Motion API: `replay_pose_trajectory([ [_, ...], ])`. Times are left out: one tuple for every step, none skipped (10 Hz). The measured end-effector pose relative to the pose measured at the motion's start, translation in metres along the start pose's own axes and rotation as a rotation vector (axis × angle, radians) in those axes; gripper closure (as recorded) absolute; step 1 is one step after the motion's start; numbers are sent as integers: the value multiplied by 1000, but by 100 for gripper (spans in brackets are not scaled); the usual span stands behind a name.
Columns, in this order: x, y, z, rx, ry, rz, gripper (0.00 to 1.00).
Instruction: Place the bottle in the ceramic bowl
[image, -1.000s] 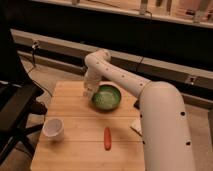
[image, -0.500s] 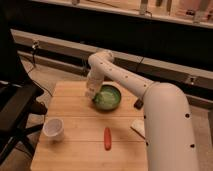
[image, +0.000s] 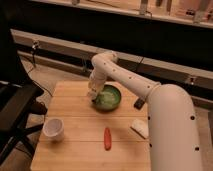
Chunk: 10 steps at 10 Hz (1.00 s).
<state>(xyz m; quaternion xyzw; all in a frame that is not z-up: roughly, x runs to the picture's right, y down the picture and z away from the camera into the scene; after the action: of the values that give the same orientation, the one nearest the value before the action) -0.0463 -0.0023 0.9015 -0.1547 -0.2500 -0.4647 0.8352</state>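
The green ceramic bowl (image: 109, 98) sits on the wooden table (image: 75, 122) toward its far right. My white arm reaches from the right, and the gripper (image: 94, 95) hangs at the bowl's left rim, pointing down. A pale shape below the gripper, over the bowl's left inside, may be the bottle (image: 98, 101), but I cannot tell it apart from the gripper.
A white cup (image: 53, 128) stands at the table's front left. A red-orange elongated object (image: 107, 138) lies in front of the bowl. A flat white block (image: 140, 128) lies at the right, partly behind my arm. A dark chair (image: 17, 107) stands left of the table.
The gripper has moved a little toward the bowl's left rim. The arm's bulk has shifted toward the right of the view.
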Motion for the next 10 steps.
replay_pose_trajectory([
  [1, 2, -1, 3, 1, 5, 100],
  [1, 2, -2, 5, 2, 8, 100],
  [1, 3, -2, 7, 1, 12, 100],
  [2, 5, -3, 9, 2, 17, 100],
  [3, 7, -4, 11, 2, 22, 100],
  [3, 9, -4, 12, 3, 25, 100],
  [4, 10, -5, 15, 4, 29, 100],
  [4, 11, -5, 16, 4, 33, 100],
  [5, 13, -6, 18, 3, 37, 100],
  [5, 15, -6, 19, 4, 41, 100],
])
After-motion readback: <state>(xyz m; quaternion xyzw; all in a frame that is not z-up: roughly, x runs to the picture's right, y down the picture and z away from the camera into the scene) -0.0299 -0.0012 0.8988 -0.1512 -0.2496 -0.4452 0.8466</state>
